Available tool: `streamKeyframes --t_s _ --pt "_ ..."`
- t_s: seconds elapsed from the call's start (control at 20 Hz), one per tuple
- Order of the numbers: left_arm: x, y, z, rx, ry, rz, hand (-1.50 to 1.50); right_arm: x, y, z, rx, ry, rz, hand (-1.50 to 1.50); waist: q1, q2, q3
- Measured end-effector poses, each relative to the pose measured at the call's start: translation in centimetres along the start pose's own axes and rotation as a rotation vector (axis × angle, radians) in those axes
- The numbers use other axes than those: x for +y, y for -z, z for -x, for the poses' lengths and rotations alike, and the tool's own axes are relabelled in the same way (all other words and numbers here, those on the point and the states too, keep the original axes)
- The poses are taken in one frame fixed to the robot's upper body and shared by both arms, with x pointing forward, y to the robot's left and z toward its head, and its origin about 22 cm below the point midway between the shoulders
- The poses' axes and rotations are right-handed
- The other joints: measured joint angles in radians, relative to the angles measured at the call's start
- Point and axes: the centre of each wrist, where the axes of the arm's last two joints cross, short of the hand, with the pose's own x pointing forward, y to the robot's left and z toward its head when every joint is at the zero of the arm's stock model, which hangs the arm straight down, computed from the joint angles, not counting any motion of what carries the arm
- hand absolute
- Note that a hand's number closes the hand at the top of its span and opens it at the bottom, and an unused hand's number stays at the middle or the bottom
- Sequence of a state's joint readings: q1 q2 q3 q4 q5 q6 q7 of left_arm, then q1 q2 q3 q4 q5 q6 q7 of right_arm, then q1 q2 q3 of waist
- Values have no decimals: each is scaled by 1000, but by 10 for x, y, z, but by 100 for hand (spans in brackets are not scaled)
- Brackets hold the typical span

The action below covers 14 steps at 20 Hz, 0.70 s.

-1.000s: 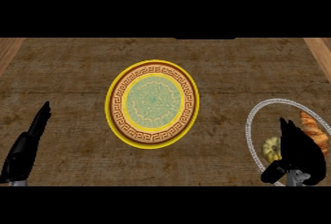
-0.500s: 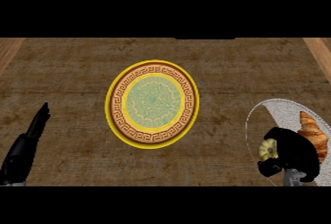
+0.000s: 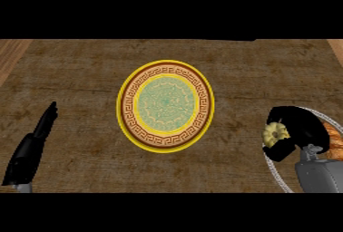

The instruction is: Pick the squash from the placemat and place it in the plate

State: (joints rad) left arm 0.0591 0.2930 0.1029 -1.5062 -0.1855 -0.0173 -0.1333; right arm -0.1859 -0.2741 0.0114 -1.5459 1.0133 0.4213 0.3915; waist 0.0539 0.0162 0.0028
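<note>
The pale yellow squash (image 3: 274, 133) shows at the right, over the left part of the round grey-rimmed placemat (image 3: 272, 166). My right hand (image 3: 300, 129) is curled round it, black fingers wrapping its top and bottom, so only its left face shows. The plate (image 3: 165, 107), with a yellow rim, a brown key-pattern band and a green centre, lies in the middle of the counter, well left of the squash. My left hand (image 3: 32, 146) rests open at the lower left, fingers straight and pointing up.
A brown croissant (image 3: 333, 136) lies on the placemat behind my right hand, partly hidden. The brown wood-grained counter surface (image 3: 80, 72) stretches around the plate, with lighter wood strips at the far left and right edges.
My right hand has closed round the squash and moved up the view with it, a little toward the plate. The left hand and plate have stayed put.
</note>
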Motion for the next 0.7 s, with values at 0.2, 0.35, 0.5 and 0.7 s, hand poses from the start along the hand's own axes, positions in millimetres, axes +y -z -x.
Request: streamKeyframes --t_s 0.2,0.35,0.5,0.7 --pt "-3 6 -4 -22 2 16 0 -38 27 6 -207 -14 32 150 26 10 2" --pt "-10 9 -6 -23 3 19 0 -67 47 15 -308 11 110 150 24 11 2" --pt "-11 9 -7 -19 2 12 0 -88 63 23 -393 40 199 150 19 7 2" --pt "-7 7 -7 -11 0 9 0 -119 76 23 -514 92 346 150 9 2 1"
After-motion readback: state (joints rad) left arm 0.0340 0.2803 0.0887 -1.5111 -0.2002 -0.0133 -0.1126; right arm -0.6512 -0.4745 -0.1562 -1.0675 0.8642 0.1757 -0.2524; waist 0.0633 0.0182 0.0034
